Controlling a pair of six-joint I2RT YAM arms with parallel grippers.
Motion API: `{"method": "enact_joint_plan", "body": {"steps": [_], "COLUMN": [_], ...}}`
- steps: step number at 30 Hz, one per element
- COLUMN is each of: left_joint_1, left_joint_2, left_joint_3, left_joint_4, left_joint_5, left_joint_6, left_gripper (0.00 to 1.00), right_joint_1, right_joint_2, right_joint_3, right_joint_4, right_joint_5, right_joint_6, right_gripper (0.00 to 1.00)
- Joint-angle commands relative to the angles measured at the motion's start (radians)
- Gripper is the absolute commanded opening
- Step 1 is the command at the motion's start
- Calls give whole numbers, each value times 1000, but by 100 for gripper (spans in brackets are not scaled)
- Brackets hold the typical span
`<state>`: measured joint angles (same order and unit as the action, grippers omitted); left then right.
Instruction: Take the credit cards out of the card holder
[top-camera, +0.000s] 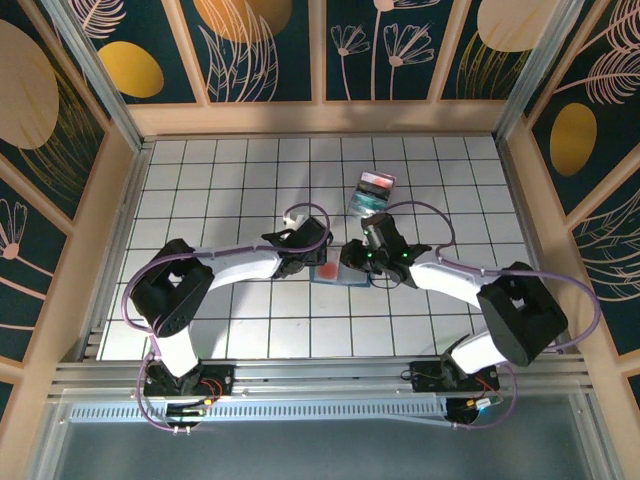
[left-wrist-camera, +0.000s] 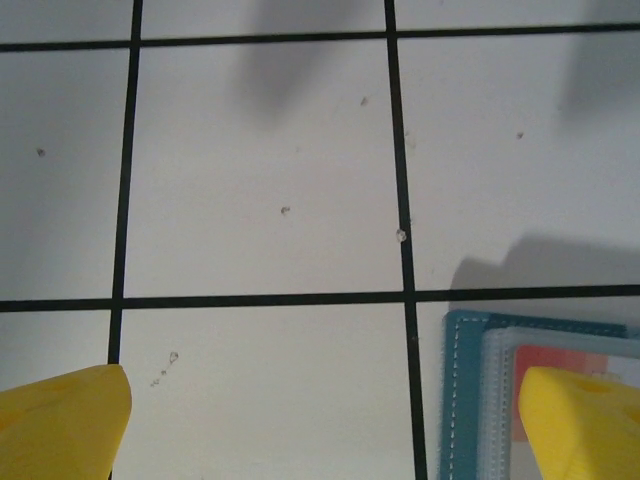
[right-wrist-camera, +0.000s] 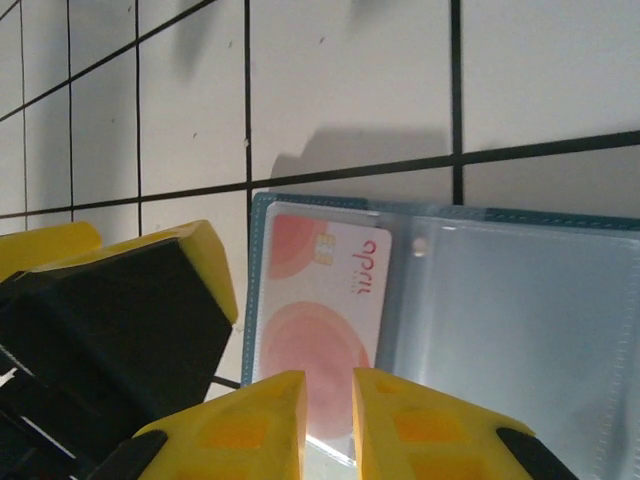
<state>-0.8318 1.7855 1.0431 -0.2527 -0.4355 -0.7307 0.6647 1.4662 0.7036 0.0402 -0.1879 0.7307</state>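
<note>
The card holder (top-camera: 347, 279) lies open on the white grid table between the two arms, its clear sleeves facing up (right-wrist-camera: 520, 300). A pink and white credit card (right-wrist-camera: 320, 300) with a chip sits in the left sleeve, and looks reddish from above (top-camera: 327, 270). My right gripper (right-wrist-camera: 330, 400) is over the card's near end, its yellow fingers drawn to a narrow slit with nothing pinched between them. My left gripper (left-wrist-camera: 320, 430) stands wide open at the holder's left edge (left-wrist-camera: 465, 400), one finger over bare table and the other over the holder. From above, both grippers (top-camera: 318, 258) (top-camera: 354, 262) meet at the holder.
A clear tray (top-camera: 372, 192) with red and teal contents lies on the table behind the right gripper. Wooden walls (top-camera: 320, 118) ring the table. In the right wrist view, the left gripper's black and yellow finger (right-wrist-camera: 150, 300) is close beside the holder.
</note>
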Motion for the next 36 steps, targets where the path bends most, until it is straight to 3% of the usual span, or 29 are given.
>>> {"method": "enact_joint_plan", "body": {"steps": [1,17,25,36], "left_joint_1": [14,24,23,24], "left_joint_2": [15,15,17,25], "left_joint_3": [-7,-65,-65,-65], "left_joint_4": [-38,-33,-15,5], "left_joint_5": [26,80,103,132], "left_joint_6": [0,10,27,15], "left_gripper": [99,99,99,99], "right_joint_1": [12,42,42,37], "right_joint_2": [35,161,154,168], "right_joint_3": [41,104,110,96], "right_joint_4": [49,-17,-82,-47], "right_joint_5": [-53,-45,20,2], "right_joint_6": [15,27,42,47], "right_gripper": [19,25,32,30]}}
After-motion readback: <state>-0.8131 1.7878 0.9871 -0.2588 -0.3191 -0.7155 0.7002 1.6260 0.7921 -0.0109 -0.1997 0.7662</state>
